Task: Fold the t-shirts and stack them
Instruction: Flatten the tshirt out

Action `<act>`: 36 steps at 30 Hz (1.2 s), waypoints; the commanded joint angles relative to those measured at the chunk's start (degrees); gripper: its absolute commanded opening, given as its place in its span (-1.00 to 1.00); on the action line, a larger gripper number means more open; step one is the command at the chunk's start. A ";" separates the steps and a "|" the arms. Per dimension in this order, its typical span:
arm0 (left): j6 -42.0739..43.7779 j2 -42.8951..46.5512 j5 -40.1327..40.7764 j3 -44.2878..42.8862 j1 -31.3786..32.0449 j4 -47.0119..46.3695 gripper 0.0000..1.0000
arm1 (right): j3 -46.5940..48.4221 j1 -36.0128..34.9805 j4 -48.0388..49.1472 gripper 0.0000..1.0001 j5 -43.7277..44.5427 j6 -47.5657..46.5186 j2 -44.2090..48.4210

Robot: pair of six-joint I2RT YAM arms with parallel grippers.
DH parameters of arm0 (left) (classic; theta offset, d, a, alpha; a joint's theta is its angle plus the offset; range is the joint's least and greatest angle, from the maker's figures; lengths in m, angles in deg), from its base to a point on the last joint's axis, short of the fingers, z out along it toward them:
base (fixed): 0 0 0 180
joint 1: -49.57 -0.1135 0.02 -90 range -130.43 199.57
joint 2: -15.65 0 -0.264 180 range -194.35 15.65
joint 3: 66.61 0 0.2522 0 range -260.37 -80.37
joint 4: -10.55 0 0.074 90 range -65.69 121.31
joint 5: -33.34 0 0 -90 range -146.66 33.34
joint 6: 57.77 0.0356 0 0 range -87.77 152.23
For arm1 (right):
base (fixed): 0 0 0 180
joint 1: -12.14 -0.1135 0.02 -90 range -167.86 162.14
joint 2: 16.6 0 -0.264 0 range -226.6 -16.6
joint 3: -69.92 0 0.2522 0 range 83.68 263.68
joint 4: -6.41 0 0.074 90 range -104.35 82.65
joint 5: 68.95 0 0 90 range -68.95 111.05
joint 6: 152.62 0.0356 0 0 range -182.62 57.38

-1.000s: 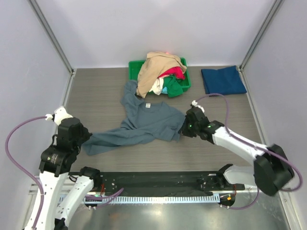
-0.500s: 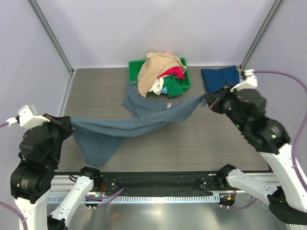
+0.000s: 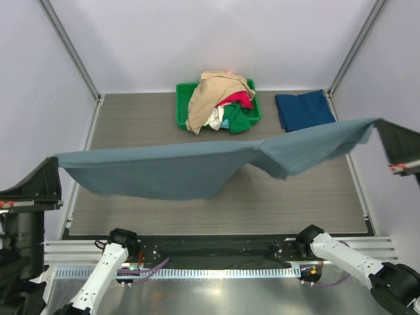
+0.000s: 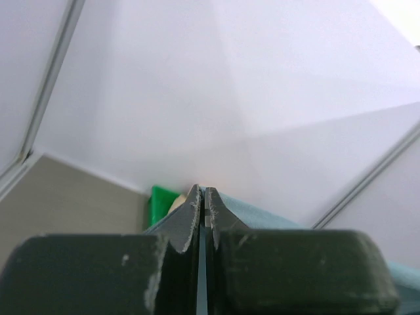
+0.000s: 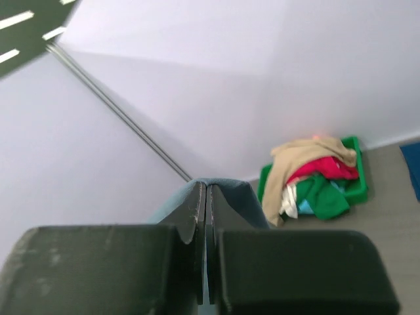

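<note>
The slate grey-blue t-shirt [image 3: 197, 167] hangs stretched in the air across the whole table. My left gripper [image 3: 54, 161] is shut on its left end, high at the left edge of the top view. My right gripper [image 3: 378, 122] is shut on its right end, high at the right edge. In the left wrist view the cloth [image 4: 262, 215] drapes off my shut gripper [image 4: 202, 191]. In the right wrist view the cloth [image 5: 230, 190] folds over my shut gripper [image 5: 205, 186]. A folded dark navy-teal t-shirt [image 3: 304, 109] lies at the back right. Tan, red, green, white and light blue shirts [image 3: 220, 98] are heaped in the bin.
The green plastic bin [image 3: 184, 105] stands at the back centre of the table, also seen in the right wrist view [image 5: 357, 187]. Grey walls with metal corner posts [image 3: 69, 49] enclose the table on three sides. The arm bases sit on a rail [image 3: 210, 246] at the near edge.
Both arms have risen and spread apart, lifting the grey-blue shirt off the table. It went from lying crumpled to hanging taut between the two grippers.
</note>
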 commanded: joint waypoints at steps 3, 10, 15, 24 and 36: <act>6.39 -4.88 -7.29 -6.54 -0.20 -11.77 -1.00 | 14.51 0.14 -0.75 -0.98 0.87 -5.82 -8.15; 6.05 -27.80 -4.14 -22.27 -0.29 2.78 -0.95 | 22.35 -0.03 -0.66 -0.98 12.72 -12.41 -26.25; 4.29 -39.59 2.11 -13.72 -0.38 8.79 -0.82 | 12.36 7.93 -0.57 -0.98 15.70 -10.07 -39.16; -2.21 -42.96 -9.13 19.45 -12.50 2.22 0.99 | -17.36 22.91 7.85 0.99 -4.40 -4.69 -48.95; -10.12 -26.09 -15.54 38.33 -13.12 -7.18 0.85 | -40.83 23.52 18.32 0.99 -10.46 -4.16 -41.82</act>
